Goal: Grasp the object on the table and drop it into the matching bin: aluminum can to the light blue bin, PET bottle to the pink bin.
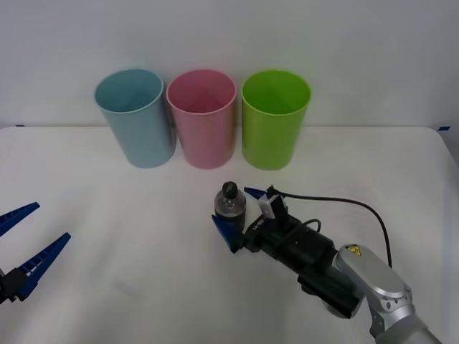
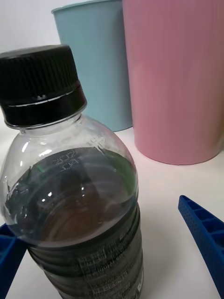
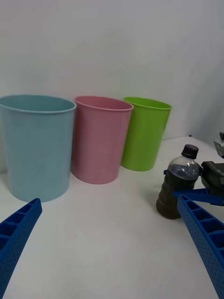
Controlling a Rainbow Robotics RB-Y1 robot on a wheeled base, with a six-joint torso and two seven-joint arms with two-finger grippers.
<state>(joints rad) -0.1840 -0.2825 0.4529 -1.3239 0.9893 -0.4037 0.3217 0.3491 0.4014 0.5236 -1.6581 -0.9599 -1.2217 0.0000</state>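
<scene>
we see the bottle standing upright on the white bench, in front of the row of three bins and a little nearer to us than the gap between the pink bin and the green bin. the blue bin stands at the left end of the row, just beside the pink one. the bottle's black cap is on, and its dark label wraps the lower body.

the right gripper reaches in low from the right, with its blue fingers spread to either side of the bottle. in the right wrist view the bottle sits close between them; one finger stands clear of the bottle's side with bench showing in the gap, while the other finger's tip is just at the bottle's side, about mid-height, and we cannot tell whether it touches.

the left gripper hovers over the near left part of the bench, well apart from the bottle, its fingers spread wide and holding nothing. from the left wrist view we see the three bins in a row, the blue bin nearest, and the bottle off to the side by the right arm.
</scene>
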